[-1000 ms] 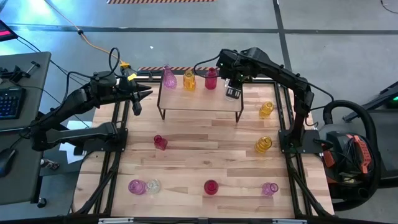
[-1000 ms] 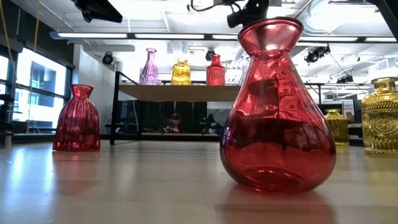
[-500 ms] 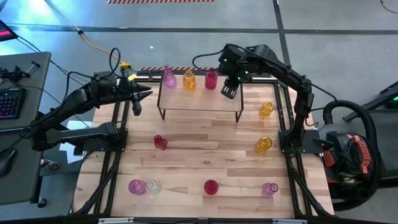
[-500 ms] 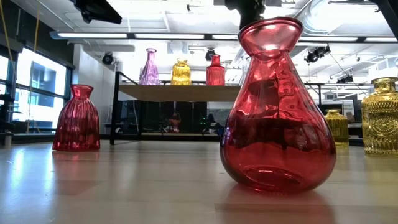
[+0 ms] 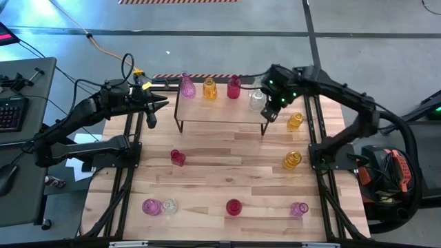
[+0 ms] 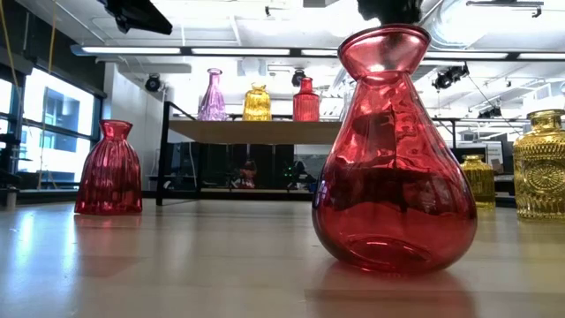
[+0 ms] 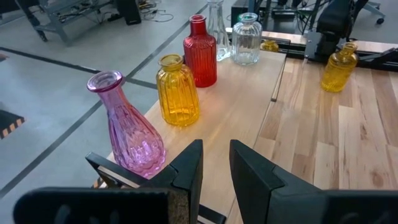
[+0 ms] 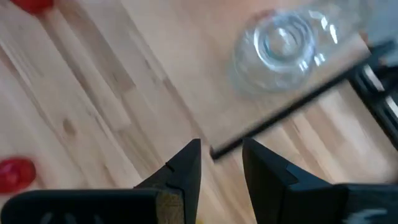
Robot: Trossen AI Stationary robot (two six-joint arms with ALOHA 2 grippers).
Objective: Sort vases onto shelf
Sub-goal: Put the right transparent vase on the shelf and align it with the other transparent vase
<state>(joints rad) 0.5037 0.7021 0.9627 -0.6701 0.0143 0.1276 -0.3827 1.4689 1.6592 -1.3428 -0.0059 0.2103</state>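
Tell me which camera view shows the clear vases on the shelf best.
The left wrist view: the clear vases stand in side profile on the shelf. The right wrist view blurs them from above, the high view shows a pale spot, and the low view hides them behind the big red vase.

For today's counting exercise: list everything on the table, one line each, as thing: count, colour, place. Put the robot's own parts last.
Shelf: one, light wood, back of table.
Vases on shelf: five; pink, amber, red, two clear.
Vases on table: seven; red, amber, pink, clear.
Left claw: one, dark, left of shelf, empty.
Right claw: one, dark, at shelf's right end, empty.
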